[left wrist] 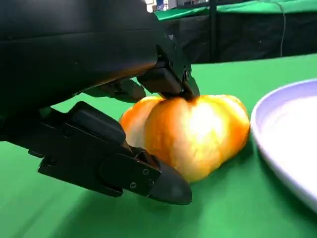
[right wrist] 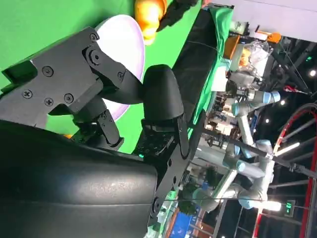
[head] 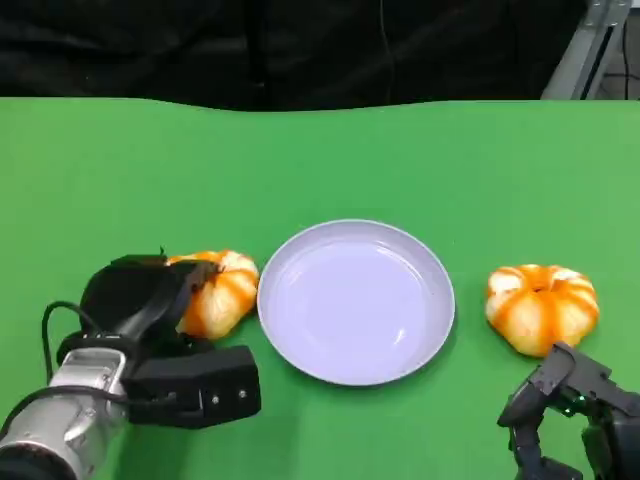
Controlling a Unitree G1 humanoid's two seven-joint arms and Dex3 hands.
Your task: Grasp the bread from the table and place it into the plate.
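Observation:
An orange-and-white bread (head: 225, 290) lies on the green table just left of the lilac plate (head: 355, 300). My left hand (head: 150, 300) wraps it from its left side. In the left wrist view the fingers (left wrist: 168, 74) press on top of the bread (left wrist: 198, 134) and the thumb (left wrist: 124, 168) lies along its near side; the bread rests on the cloth beside the plate (left wrist: 292, 129). A second bread (head: 540, 305) sits right of the plate. My right hand (head: 565, 400) hovers just in front of it, fingers apart, holding nothing.
The green table (head: 320, 160) ends at a black backdrop at the far edge. The right wrist view looks past my right hand (right wrist: 114, 99) to the plate (right wrist: 126, 34) and the far bread (right wrist: 148, 12), with lab equipment beyond the table.

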